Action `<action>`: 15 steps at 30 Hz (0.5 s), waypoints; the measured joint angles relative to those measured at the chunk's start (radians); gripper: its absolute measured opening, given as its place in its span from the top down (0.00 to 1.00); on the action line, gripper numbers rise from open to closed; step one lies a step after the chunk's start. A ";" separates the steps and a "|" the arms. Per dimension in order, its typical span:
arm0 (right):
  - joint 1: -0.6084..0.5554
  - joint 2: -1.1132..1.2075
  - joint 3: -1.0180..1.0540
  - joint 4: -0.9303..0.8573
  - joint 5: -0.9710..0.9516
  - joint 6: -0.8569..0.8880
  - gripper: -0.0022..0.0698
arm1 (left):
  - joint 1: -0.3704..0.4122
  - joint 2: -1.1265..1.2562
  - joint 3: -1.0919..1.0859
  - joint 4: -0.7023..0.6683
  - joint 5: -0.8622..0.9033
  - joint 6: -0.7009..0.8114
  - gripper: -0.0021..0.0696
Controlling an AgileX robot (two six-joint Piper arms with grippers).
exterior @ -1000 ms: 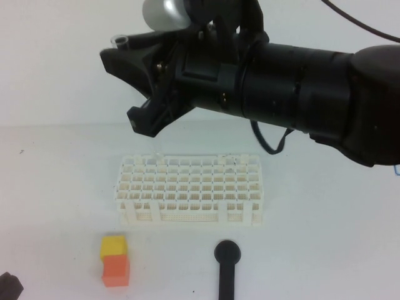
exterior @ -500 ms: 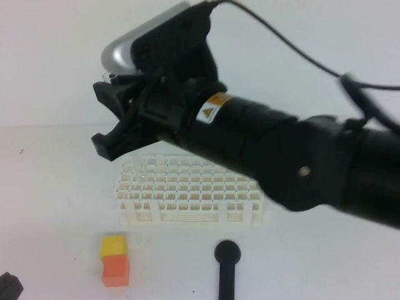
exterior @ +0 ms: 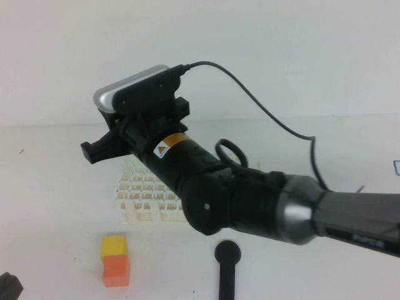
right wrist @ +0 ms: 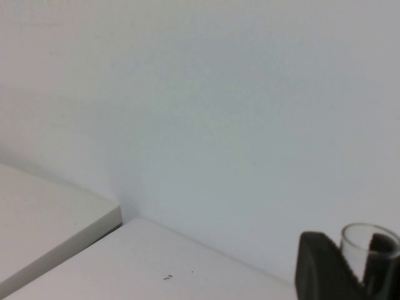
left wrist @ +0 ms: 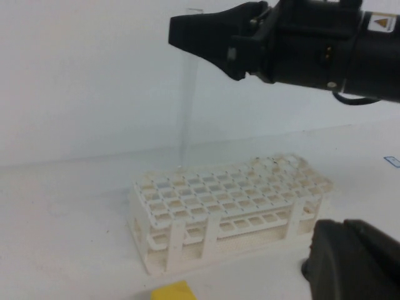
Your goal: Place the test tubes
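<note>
A clear glass test tube [left wrist: 186, 94] hangs upright, with my right gripper [left wrist: 206, 34] shut on its top end. Its lower tip sits just above the far left corner of the white test tube rack [left wrist: 231, 206]. In the right wrist view the tube's open rim [right wrist: 370, 240] shows between the dark fingers [right wrist: 319, 265]. In the high view the right gripper [exterior: 94, 150] reaches over the rack [exterior: 140, 197], and the arm hides most of the rack and the tube. My left gripper [exterior: 7, 287] rests at the table's near left corner; it is the dark shape [left wrist: 353, 256] in its own wrist view.
A yellow-on-orange block [exterior: 114, 259] stands in front of the rack on the left. A black round-headed tool [exterior: 228, 262] lies in front of the rack's middle. A white wall closes off the back of the table.
My right arm has swung left and lower, turning so that it now covers most of the rack. The gripper with the tube has moved toward the rack's far left corner.
</note>
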State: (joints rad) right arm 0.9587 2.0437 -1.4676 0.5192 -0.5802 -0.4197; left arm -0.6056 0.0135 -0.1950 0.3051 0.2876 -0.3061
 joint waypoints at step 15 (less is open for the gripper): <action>0.010 0.122 -0.095 -0.024 -0.011 -0.013 0.80 | 0.000 0.000 0.000 0.000 0.000 0.000 0.97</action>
State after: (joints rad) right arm 0.9690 2.1658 -1.5621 0.4956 -0.5916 -0.4332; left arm -0.6056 0.0135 -0.1950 0.3051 0.2876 -0.3061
